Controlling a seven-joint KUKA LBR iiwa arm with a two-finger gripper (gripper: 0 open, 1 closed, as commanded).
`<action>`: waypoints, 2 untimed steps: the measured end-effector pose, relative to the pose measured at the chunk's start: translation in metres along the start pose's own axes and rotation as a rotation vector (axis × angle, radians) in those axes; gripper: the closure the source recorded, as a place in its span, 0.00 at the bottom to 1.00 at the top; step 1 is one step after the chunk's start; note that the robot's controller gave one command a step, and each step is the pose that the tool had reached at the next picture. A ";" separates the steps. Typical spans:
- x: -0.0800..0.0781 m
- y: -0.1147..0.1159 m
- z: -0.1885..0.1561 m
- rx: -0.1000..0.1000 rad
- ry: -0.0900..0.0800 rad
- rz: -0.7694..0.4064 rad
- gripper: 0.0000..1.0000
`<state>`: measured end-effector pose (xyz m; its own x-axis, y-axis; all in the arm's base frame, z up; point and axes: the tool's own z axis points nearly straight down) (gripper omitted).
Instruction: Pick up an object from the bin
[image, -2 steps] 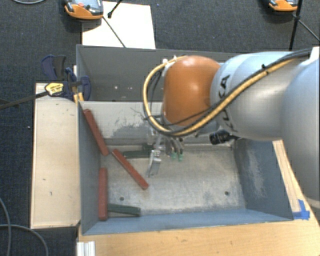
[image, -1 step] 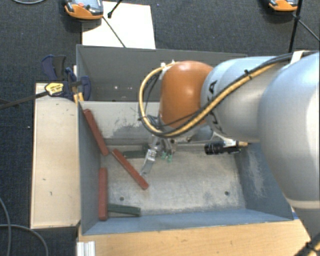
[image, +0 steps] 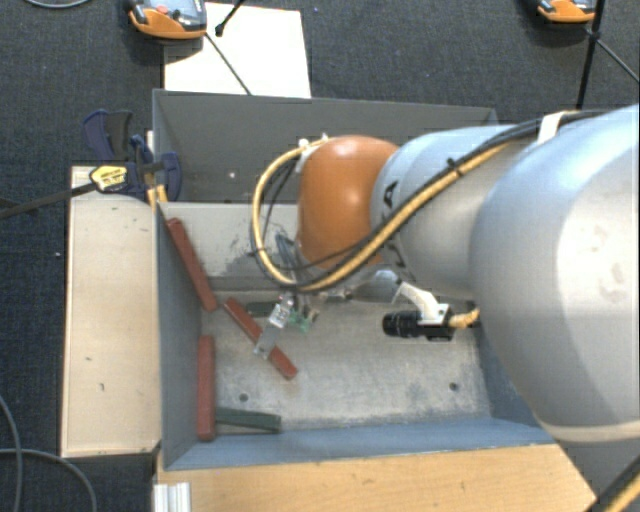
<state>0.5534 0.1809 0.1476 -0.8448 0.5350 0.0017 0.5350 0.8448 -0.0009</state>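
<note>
While the gripper (image: 272, 335) hangs low over a short red-brown stick (image: 243, 320) lying aslant on the floor of the bin (image: 400, 390), just out from its view-left wall, nothing is lifted yet — whether the gripper is clenched or released I cannot tell; approach looks done, grasp and lift remain. Along that wall lie a longer red-brown stick (image: 188, 262) and a third red-brown stick (image: 205, 385); a dark green stick (image: 250, 422) rests at its near end.
</note>
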 end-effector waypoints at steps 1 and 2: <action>-0.013 0.032 0.076 -0.005 -0.004 0.046 0.00; 0.002 0.010 0.078 0.000 -0.001 0.228 1.00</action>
<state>0.5568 0.1905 0.0700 -0.7020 0.7122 0.0008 0.7122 0.7020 -0.0009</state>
